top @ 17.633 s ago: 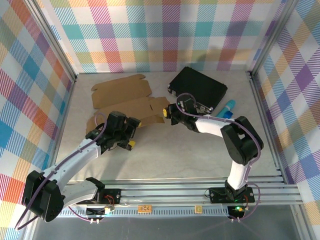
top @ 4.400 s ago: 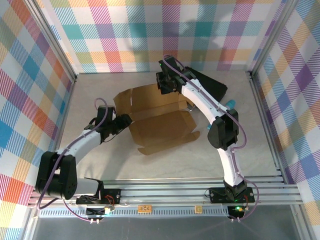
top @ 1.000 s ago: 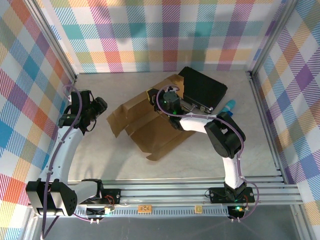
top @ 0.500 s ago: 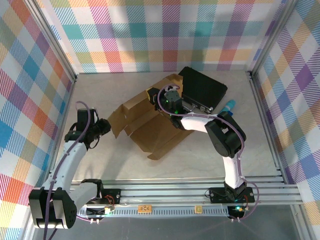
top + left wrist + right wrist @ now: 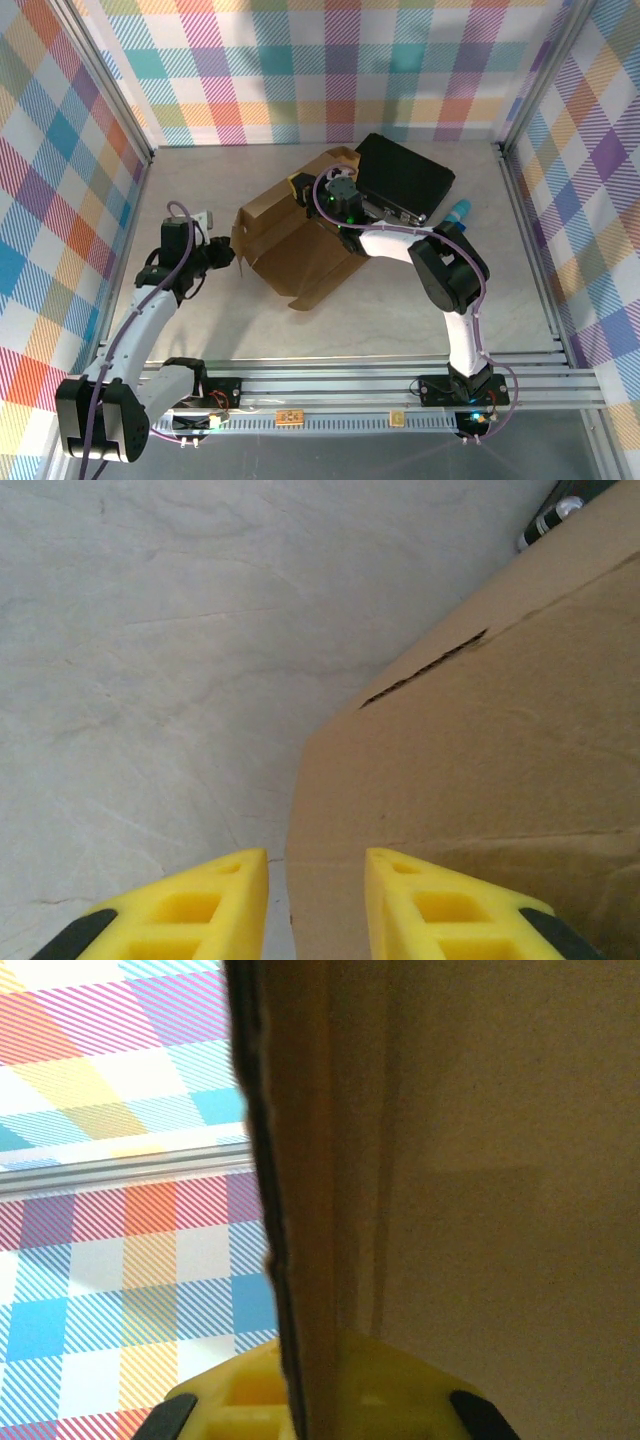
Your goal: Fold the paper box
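Note:
The paper box [image 5: 300,250] is a brown cardboard sheet lying partly folded in the middle of the table, its left flap raised. My left gripper [image 5: 228,256] is raised above the table at that flap's outer side. In the left wrist view the jaws [image 5: 316,870] stand a little apart, and the flap's [image 5: 480,780] edge runs into the gap without either yellow finger [image 5: 225,885] pinching it. My right gripper [image 5: 335,195] is at the box's far edge. In the right wrist view it [image 5: 300,1380] is shut on a cardboard panel [image 5: 480,1160] seen edge-on.
A black briefcase [image 5: 405,180] lies at the back right, just behind the right gripper. A blue object [image 5: 458,212] rests beside it. Checked walls and metal rails [image 5: 520,200] enclose the table. Bare tabletop [image 5: 300,330] lies in front of the box.
My left arm has swung from the left wall in to the box's left flap, which now stands steeper. Its jaws have narrowed. The right gripper keeps its hold on the far panel.

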